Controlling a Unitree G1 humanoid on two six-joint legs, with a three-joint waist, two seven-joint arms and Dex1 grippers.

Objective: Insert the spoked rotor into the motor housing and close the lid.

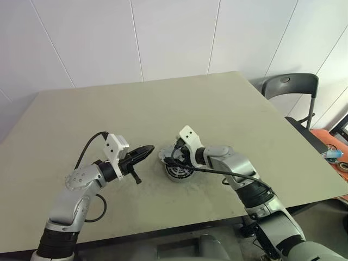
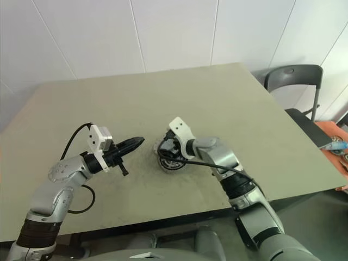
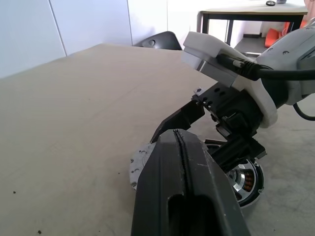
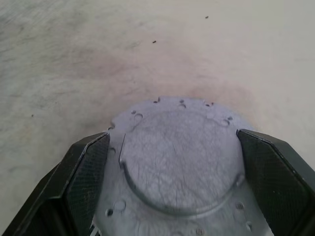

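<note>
A beige table (image 1: 163,109) is sitting in front of white wall panels, with a dark chair (image 1: 291,87) standing past its far right corner. Near the middle of the table, the motor housing (image 1: 178,171) is resting on the surface, a round silver-rimmed body with copper windings glinting inside in the left wrist view (image 3: 246,179). The right gripper (image 1: 169,155) is reaching down over it, angled forward and to the left, its two black fingers (image 4: 88,167) standing wide apart on either side of the lid (image 4: 177,164), a flat silvery disc with small holes around its edge. The fingers are flanking the disc closely, but whether they are pressing on it cannot be told. The lid is lying at the far-left edge of the housing, and whether it is resting on the table or on the housing cannot be told. The left gripper (image 1: 145,150) is hovering level just to the left of the housing, pointing toward it, its fingers pressed fully together with nothing between them. The spoked rotor cannot be made out with certainty.
</note>
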